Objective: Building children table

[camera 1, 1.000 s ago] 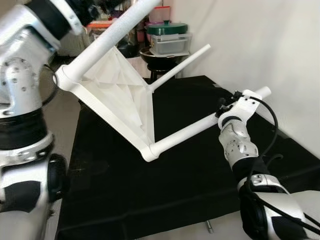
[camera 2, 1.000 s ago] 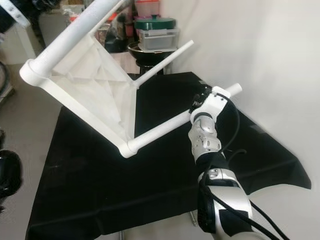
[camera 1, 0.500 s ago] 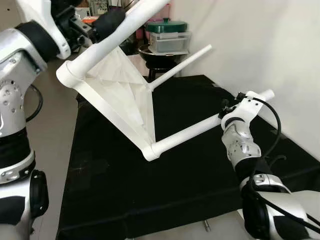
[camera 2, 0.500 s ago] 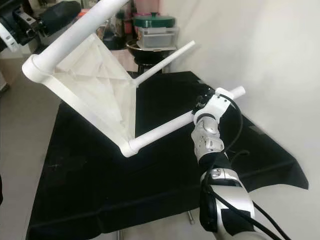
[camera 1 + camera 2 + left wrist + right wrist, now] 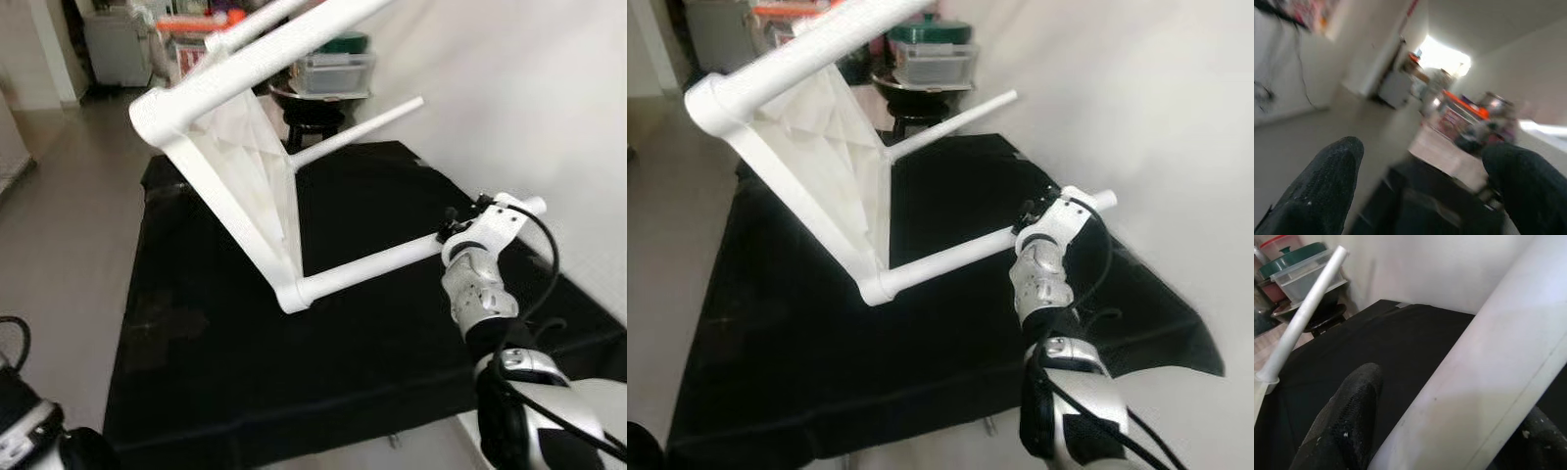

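Above the black-draped table (image 5: 245, 392), the white children's table (image 5: 250, 186) hangs tilted on its side, one lower corner near the cloth, its legs sticking out like spokes. Your right gripper (image 5: 468, 227) has its jaws clenched around the lower leg (image 5: 372, 264) close to its free end; the right wrist view shows the tube running between the black fingers (image 5: 1347, 426). Your left gripper (image 5: 1420, 186) has its jaws released, nothing between them, pointing off into the room. Judge the piece as light, hollow plastic, stiff but smooth, so it may twist or slip in a single grip far from the tabletop. Take a second hold on the thick upper leg (image 5: 245, 64) or near a corner socket, where leverage is shorter.
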Tool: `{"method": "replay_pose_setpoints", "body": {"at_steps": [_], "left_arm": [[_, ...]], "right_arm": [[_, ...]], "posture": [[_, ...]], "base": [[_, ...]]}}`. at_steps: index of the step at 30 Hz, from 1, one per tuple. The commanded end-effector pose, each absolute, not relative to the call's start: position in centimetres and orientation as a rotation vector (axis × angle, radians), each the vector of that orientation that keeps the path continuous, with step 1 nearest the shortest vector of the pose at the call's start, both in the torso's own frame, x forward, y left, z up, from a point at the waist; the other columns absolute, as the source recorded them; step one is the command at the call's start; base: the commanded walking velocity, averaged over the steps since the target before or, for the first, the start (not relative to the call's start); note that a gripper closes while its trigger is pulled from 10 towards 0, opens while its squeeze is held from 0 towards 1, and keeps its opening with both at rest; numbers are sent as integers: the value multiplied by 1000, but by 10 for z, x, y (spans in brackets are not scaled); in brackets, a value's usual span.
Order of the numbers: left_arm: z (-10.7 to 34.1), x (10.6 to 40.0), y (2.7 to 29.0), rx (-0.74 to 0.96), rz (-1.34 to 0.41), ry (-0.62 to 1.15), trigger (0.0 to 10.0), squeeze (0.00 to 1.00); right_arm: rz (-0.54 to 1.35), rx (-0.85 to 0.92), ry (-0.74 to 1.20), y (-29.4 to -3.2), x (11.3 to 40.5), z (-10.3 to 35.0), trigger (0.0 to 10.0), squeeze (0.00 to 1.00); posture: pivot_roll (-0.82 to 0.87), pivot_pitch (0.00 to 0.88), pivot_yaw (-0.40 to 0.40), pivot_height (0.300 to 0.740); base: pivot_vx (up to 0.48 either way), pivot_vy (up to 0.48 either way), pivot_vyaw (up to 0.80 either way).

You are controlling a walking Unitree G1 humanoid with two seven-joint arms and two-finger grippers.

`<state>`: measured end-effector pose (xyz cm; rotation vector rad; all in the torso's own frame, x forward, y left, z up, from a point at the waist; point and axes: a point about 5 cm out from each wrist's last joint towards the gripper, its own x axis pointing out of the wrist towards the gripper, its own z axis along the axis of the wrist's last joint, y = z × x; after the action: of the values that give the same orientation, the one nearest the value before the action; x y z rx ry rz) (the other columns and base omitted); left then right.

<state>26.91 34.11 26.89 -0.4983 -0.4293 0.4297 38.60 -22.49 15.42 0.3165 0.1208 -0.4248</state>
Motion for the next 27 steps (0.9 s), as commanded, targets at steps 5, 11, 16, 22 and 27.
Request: {"method": "replay_pose_setpoints", "body": {"at_steps": [5,11,16,22,27], "left_arm": [[268,316,317,-649,126,-389,10000,0],[302,376,265,-708,-237,-316,10000,0],[321,398,236,-777,-359,-268,10000,0],[327,405,206,-733,-501,-216,10000,0],[326,409,193,-700,-575,-194,10000,0]], "right_arm": [[-444,-166,853,-244,278,-9,0,0],[-437,-170,878,-244,270,-17,0,0],[-421,-160,884,-242,267,-20,0,0],[-374,-149,866,-237,272,-18,10000,357],[-351,-126,794,-234,284,-8,10000,1000]], "posture": [[-154,219,-64,740],[-217,241,-47,740],[-246,255,-38,740],[-263,256,-38,740],[-264,252,-41,740]], "base": [[0,0,0],[0,0,0],[0,0,0],[0,0,0],[0,0,0]]}}
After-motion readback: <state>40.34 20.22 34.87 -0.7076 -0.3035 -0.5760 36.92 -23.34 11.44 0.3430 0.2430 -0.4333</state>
